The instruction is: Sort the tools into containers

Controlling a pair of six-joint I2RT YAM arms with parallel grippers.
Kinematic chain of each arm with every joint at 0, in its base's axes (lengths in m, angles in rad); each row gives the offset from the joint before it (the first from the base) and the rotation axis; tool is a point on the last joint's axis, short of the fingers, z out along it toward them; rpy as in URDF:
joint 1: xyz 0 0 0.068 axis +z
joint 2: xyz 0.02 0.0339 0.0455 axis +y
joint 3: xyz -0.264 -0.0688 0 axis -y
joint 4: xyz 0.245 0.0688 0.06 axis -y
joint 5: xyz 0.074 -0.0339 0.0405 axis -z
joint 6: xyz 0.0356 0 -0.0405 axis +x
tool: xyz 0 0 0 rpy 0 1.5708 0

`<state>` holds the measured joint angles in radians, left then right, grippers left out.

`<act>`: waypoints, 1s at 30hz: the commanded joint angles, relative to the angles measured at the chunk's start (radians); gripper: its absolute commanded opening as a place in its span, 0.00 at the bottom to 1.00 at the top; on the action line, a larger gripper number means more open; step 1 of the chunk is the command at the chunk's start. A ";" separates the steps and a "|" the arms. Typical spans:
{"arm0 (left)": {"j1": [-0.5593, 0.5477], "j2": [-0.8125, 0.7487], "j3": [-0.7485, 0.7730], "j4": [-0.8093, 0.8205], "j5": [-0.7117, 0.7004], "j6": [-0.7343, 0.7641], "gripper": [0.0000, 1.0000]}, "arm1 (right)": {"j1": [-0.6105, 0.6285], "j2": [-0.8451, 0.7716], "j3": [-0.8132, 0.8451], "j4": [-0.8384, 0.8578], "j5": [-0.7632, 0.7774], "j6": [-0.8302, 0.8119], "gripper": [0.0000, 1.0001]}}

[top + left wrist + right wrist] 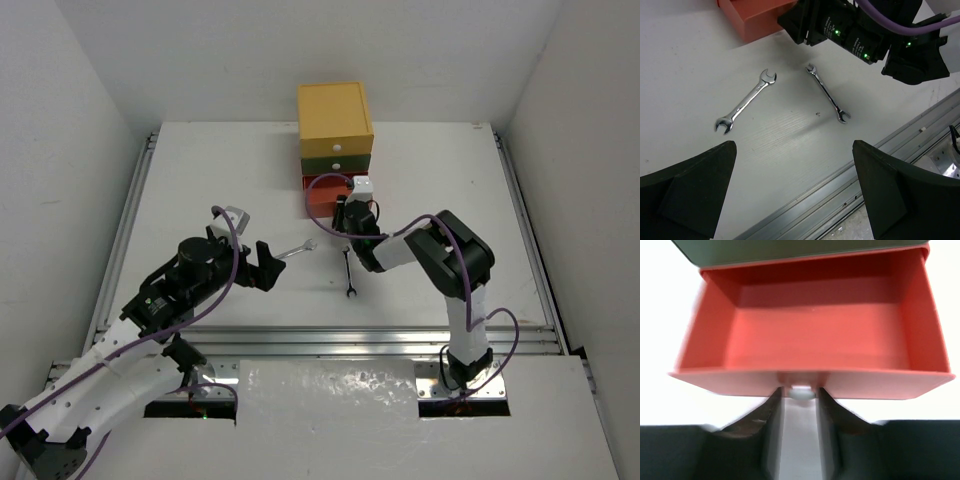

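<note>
Counting two wrenches (746, 101) (826, 93), three stacked drawers (336, 118)

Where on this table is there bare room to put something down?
Bare white table lies left of the yellow, green and red drawer chest and right of the right arm. The open red drawer is empty. The middle is crowded: two silver wrenches, left gripper, right gripper.
</note>
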<state>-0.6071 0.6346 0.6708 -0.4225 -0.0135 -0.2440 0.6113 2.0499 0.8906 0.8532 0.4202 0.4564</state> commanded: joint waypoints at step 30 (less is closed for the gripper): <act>0.009 -0.047 -0.005 0.031 -0.072 -0.017 1.00 | 0.113 -0.074 0.407 -1.401 -0.219 0.081 0.53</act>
<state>-0.6071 0.5999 0.6708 -0.4236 -0.0864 -0.2523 0.7383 1.9396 1.2407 -0.5117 0.2581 0.5507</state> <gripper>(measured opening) 0.996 0.551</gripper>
